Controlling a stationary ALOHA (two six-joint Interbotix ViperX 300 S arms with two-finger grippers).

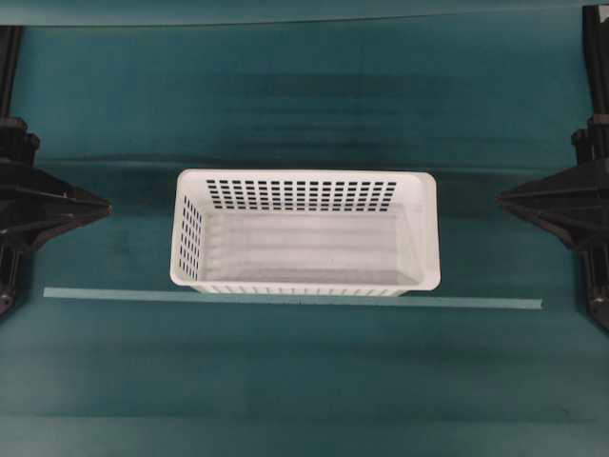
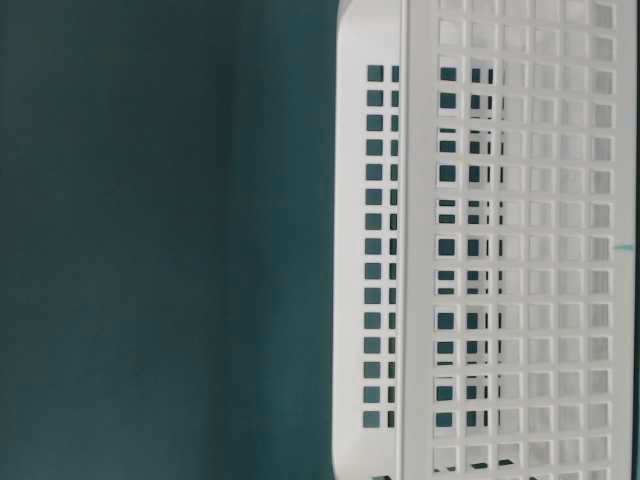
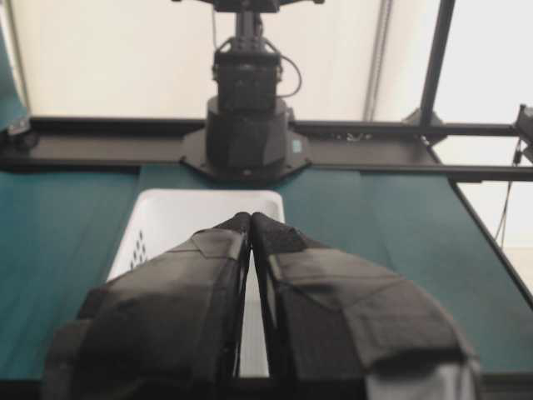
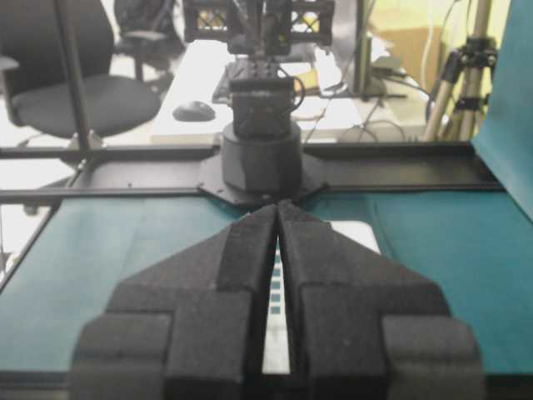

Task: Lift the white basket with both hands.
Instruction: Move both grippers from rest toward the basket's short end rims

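Note:
The white basket (image 1: 304, 231) stands empty in the middle of the teal table, its perforated walls filling the right of the table-level view (image 2: 500, 250). My left gripper (image 1: 103, 205) sits at the left edge, pointing at the basket's left end from a distance. Its tips meet with nothing between them (image 3: 251, 218), and the basket (image 3: 166, 217) lies beyond. My right gripper (image 1: 501, 199) mirrors it at the right edge, well clear of the basket's right end. It is shut too (image 4: 277, 207), with the basket (image 4: 358, 233) partly hidden behind its fingers.
A thin pale tape strip (image 1: 285, 299) runs across the table just in front of the basket. The opposite arm's black base (image 3: 247, 125) stands at the far side in each wrist view. Black frame rails border the table.

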